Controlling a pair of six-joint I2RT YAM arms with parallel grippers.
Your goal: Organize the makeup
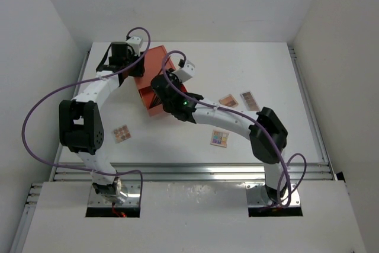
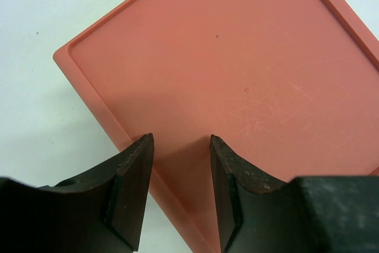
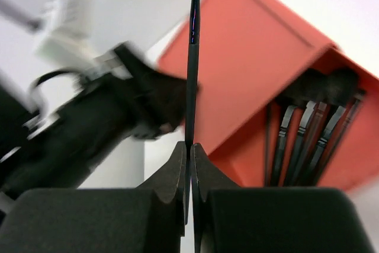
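Black brush [image 3: 190,75] is pinched upright in the right hand [image 3: 190,146], jaws closed tight on its lower shaft, tip pointing to 12 in the wrist view. It hangs just beside the orange drawer box [image 3: 249,57], not yet in. The open drawer, at 4 o'clock from the brush, already holds several black sticks [image 3: 308,140] lying side by side, so I'd say the stick sorting is mostly done and this may be the last one; no loose sticks show on the desk [image 1: 266,69]. The left hand [image 2: 181,140] is open and holds nothing, jaws apart over the box lid's edge. Looks like bracing, but I can't tell if it touches. The box sits at 10 o'clock from desk centre. Palettes untouched: pink-brown palette [image 1: 121,133] at 8 o'clock, multicoloured palette [image 1: 219,138] at 5, inner brown palette [image 1: 228,101] and outer brown palette [image 1: 249,100] near each other at 3. Roughly halfway: brush drop, then four palettes left.
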